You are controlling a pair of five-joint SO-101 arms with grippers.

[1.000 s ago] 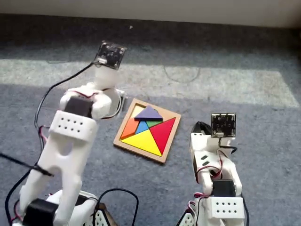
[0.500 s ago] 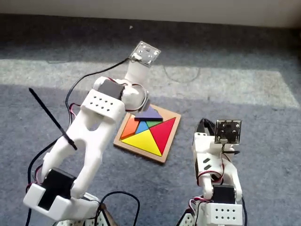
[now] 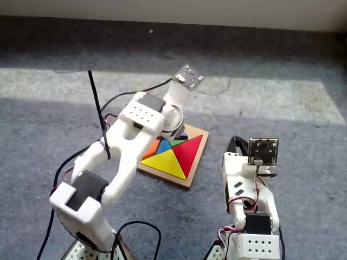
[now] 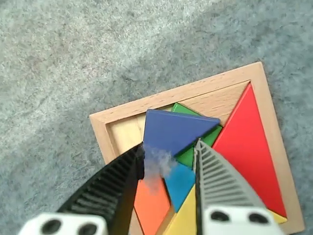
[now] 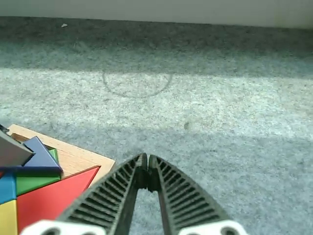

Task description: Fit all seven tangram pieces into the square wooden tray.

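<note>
Grey carpet (image 3: 293,108) covers the whole floor. On it, the white left arm (image 3: 130,135) stretches from the near left edge out over the square wooden tray (image 3: 199,158), which lies flat in the middle of the scene. The shorter right arm (image 3: 249,189) stands upright, near and to the right of the tray and apart from it.

The left gripper (image 4: 169,147) hangs just above the tray with its jaws partly open. They straddle one corner of the blue triangle (image 4: 176,129), and it is unclear whether they press on it. The right gripper (image 5: 147,159) is closed with nothing in it, above bare carpet right of the tray.

Inside the tray sit a large red triangle (image 4: 244,142) and a large yellow triangle (image 3: 162,161). The blue triangle lies across the top of a green piece (image 4: 187,156). An orange piece (image 4: 151,205) and a small lighter blue piece (image 4: 180,181) sit side by side. Bare wood shows next to the blue triangle.
</note>
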